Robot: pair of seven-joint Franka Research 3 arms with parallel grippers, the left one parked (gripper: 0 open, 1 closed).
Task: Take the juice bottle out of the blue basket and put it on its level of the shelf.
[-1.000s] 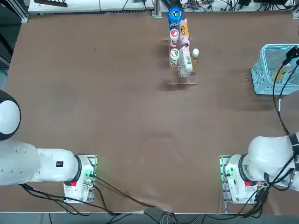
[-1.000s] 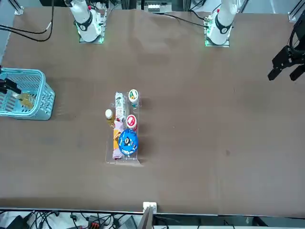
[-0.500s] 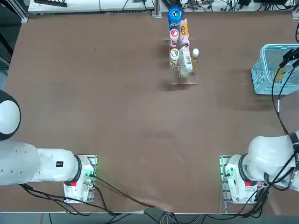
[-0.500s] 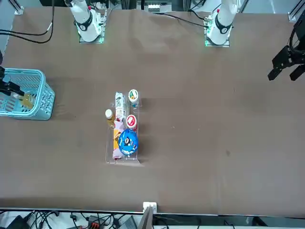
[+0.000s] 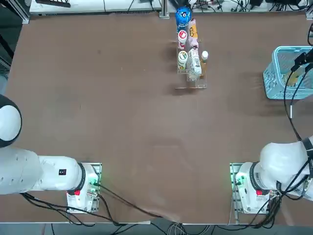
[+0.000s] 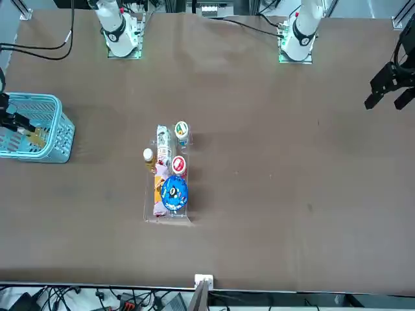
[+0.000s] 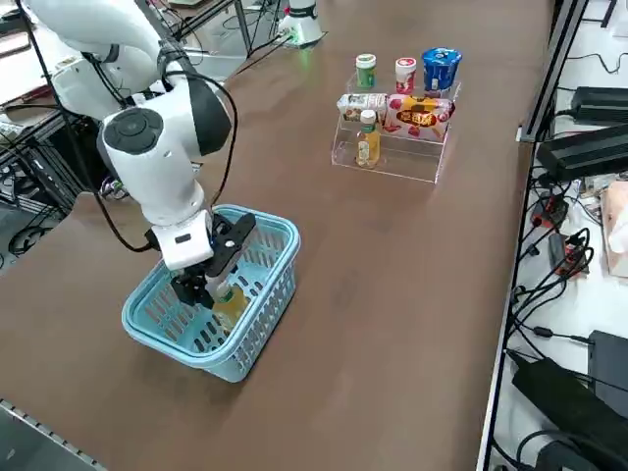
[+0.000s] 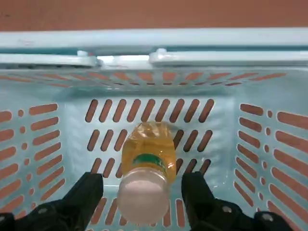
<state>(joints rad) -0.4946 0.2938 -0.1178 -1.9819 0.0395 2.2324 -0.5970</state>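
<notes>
The juice bottle [image 8: 144,156], yellow-orange with a white cap, stands inside the blue basket [image 8: 202,57] near one wall. My right gripper [image 8: 143,186] is open and lowered into the basket, one finger on each side of the bottle's cap, not squeezing it. From the right side, the gripper [image 7: 210,285] hangs over the bottle [image 7: 229,302] within the basket [image 7: 270,231]. From overhead, the basket [image 5: 279,50] sits at the table's right edge. The clear shelf [image 5: 191,81] stands at the far middle of the table, also seen as the shelf [image 7: 392,162] from the side.
The shelf carries a look-alike small juice bottle [image 7: 368,138] on its low step, a blue-topped bottle [image 7: 441,67], cans and packets. Black cables trail from my right arm over the basket [image 6: 39,98]. Power units and wires lie beyond the table's right edge.
My right gripper has moved slightly lower inside the basket; it stays open. The bottle and shelf have not moved.
</notes>
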